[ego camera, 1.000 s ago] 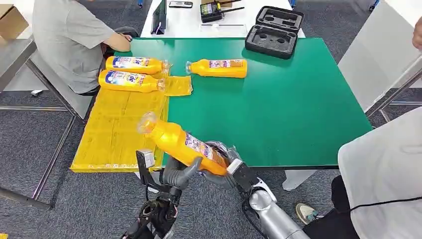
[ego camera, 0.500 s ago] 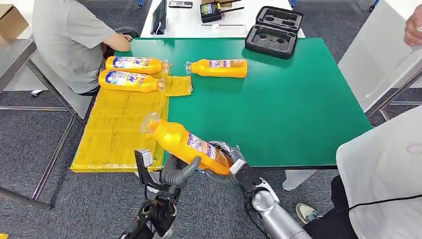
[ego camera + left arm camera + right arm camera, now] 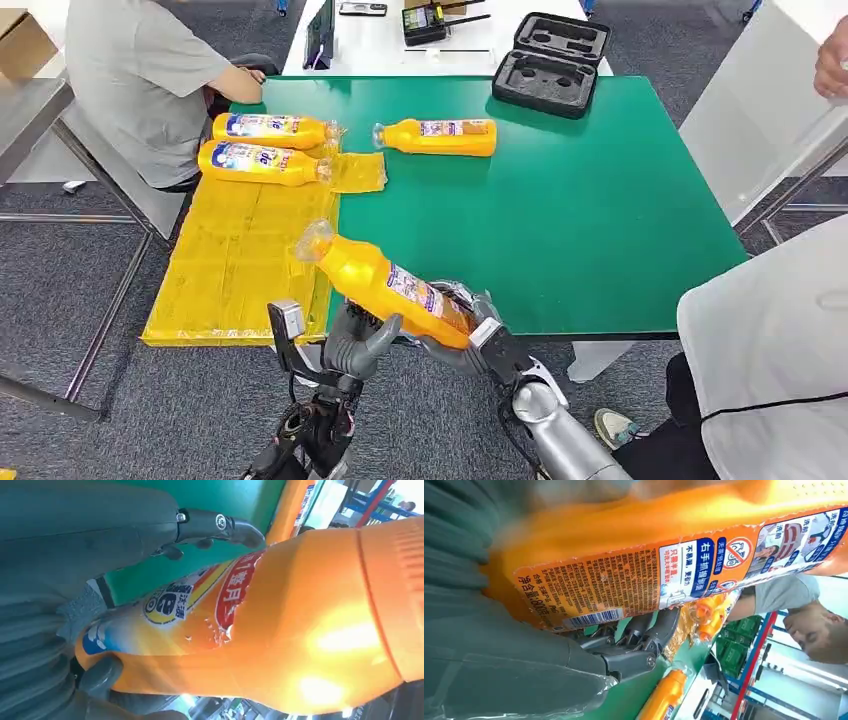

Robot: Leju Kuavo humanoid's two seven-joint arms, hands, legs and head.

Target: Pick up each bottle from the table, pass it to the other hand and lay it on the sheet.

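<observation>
— Higher now, that bottle [image 3: 385,283] — its capped end has crept up and a bit toward the green worktop [image 3: 560,215] since a second ago, hasn't it?

— Yes, though both hands have hardly shifted. It hangs tilted over the worktop's near edge, cap aimed at the yellow sheet [image 3: 235,255].

— Who's got hold of it?

— Only the right hand. The right hand [image 3: 462,322] wraps the base; from its wrist you see the fingers [image 3: 644,635] curled under the label. The left hand [image 3: 355,345] is open beside the bottle.

— And the others?

— Two bottles [image 3: 265,145] lie side by side at the sheet's far end. A third bottle [image 3: 440,136] lies on the bare worktop near them, just off the sheet. A person in a grey shirt [image 3: 145,75] sits beyond that corner.
</observation>
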